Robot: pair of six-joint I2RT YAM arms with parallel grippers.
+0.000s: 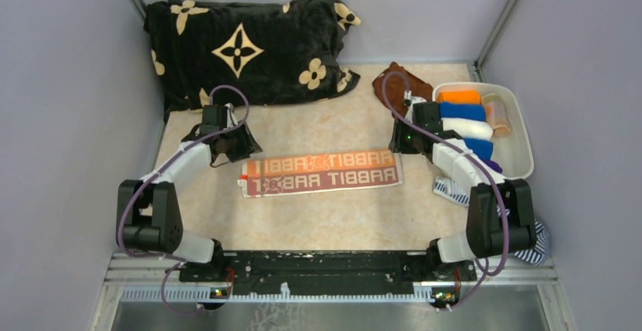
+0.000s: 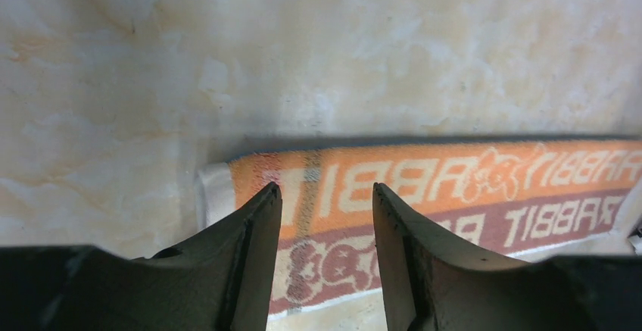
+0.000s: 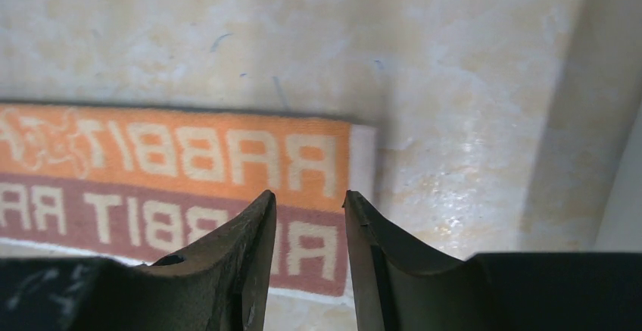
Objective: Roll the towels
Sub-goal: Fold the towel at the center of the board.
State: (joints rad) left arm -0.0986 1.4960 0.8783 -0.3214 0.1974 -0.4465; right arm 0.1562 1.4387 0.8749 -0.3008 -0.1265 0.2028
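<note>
Lying flat at the centre of the table (image 1: 318, 221), the folded orange RABBIT towel (image 1: 321, 173) has the left gripper (image 2: 325, 195) spread over its nine o'clock end and the right gripper (image 3: 309, 198) spread over its three o'clock end. Pinching only the top layer could unfold it and skew any roll.

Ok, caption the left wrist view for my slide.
Open left pincer framing one end of the flat orange RABBIT-print towel on the beige tabletop.
</note>
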